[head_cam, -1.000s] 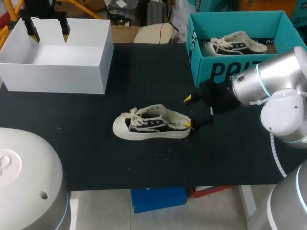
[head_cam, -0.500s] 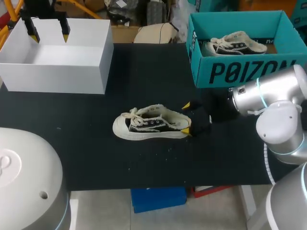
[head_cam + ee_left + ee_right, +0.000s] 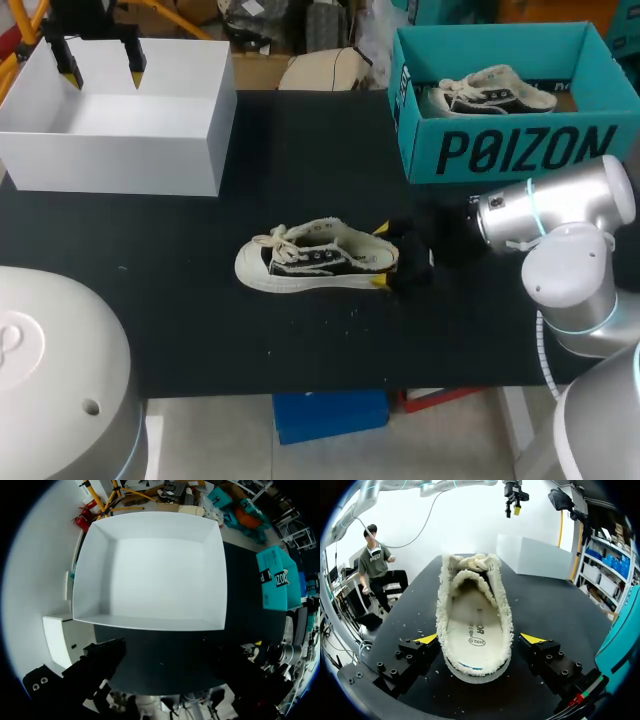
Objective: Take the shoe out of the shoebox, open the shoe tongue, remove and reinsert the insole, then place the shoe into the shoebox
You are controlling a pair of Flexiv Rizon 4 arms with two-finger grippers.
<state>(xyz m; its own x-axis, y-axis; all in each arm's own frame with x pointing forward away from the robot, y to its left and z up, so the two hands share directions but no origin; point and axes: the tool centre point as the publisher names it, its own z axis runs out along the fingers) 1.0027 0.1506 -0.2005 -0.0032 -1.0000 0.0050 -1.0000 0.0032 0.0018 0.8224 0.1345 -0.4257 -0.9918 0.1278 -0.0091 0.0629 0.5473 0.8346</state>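
So the shoe [image 3: 315, 258] is out of its box, sitting upright on its sole in the middle of the black surface [image 3: 300, 160], toe pointing to the robot's left. The right gripper [image 3: 382, 256] is low at the heel end with its fingers [image 3: 532, 639] spread, one yellow tip on each side of the heel. From the wrist camera there looks to be a sliver of gap on both sides, so it's straddling the shoe rather than clamping it. You can look straight down into the fuzzy lining from there, and the insole [image 3: 472, 625] is lying flat inside, with the laces [image 3: 475, 560] bunched at the far end. The teal shoebox [image 3: 520, 150] sits open at the far right of the surface with a second shoe [image 3: 490, 90] in it. Over on the far left, the left gripper [image 3: 101, 66] hangs above the open white box [image 3: 120, 150], fingers apart, holding nothing.
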